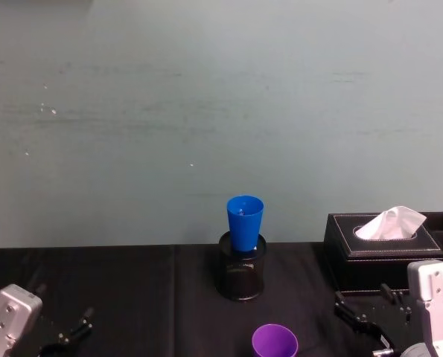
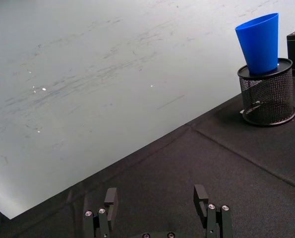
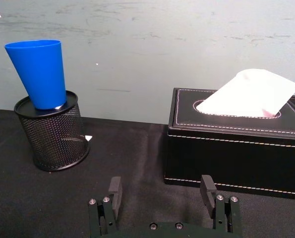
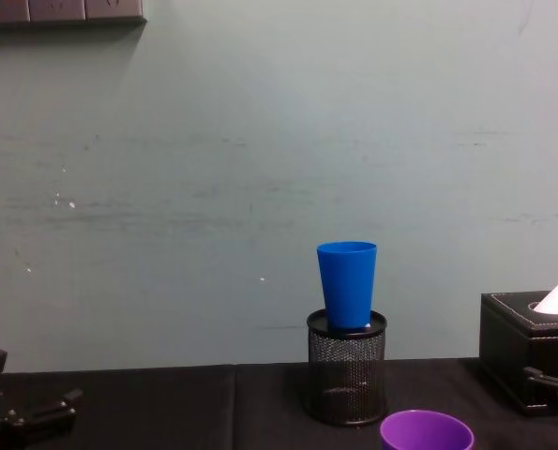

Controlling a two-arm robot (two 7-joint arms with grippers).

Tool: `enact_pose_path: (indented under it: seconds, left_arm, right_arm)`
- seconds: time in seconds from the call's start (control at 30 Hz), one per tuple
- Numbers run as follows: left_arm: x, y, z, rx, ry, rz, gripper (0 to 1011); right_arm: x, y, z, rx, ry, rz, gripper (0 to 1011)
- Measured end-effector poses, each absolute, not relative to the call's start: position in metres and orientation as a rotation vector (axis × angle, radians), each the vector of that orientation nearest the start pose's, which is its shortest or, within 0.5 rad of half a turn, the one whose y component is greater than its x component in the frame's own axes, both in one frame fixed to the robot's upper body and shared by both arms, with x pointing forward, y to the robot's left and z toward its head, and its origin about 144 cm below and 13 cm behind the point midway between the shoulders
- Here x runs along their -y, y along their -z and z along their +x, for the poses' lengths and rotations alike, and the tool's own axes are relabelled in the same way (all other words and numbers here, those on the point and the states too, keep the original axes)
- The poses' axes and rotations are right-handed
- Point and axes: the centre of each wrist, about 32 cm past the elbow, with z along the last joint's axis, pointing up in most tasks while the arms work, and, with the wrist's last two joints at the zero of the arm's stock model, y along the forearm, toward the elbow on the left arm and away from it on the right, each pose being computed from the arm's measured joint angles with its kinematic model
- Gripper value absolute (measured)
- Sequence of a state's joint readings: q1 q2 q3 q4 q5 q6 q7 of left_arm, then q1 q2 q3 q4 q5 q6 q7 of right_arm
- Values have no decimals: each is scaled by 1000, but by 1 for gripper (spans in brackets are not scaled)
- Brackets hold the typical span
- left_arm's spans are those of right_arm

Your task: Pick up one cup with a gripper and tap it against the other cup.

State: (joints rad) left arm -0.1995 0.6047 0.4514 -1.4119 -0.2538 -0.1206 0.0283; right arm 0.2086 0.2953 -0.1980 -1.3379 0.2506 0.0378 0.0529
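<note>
1. The purple cup is cut off by the bottom edge of the head view, just right of centre; its rim and upper wall show, its base does not. The chest view cuts it the same way, at the bottom right of centre.
2. The blue cup stands upright with its base resting on top of the upturned black mesh pen holder, at the centre of the head view, so its lower end is in full view on the holder's flat top. It sits behind the purple cup, apart from it.
3. The left gripper shows its two fingers spread apart over bare black table cloth, with nothing between them. In the head view it lies at the lower left corner, partly cropped.
4. The right gripper likewise has its fingers parted and empty; in the head view it lies at the lower right corner, partly cropped.
5. A black tissue box with a white tissue sticking out stands at the right of the head view, just behind the right gripper and to the right of the pen holder.
6. A pale green wall fills the upper part behind the table.
</note>
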Motion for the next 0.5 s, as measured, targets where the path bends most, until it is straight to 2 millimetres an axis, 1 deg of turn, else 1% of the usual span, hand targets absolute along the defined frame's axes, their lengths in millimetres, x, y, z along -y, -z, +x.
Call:
enact_pose_path:
  seconds: [0.5]
  left_arm:
    - [-310,-1140,489,285,-1248,304,1000]
  right_arm:
    - [276,-1139,513,-23,1398,-143,1003]
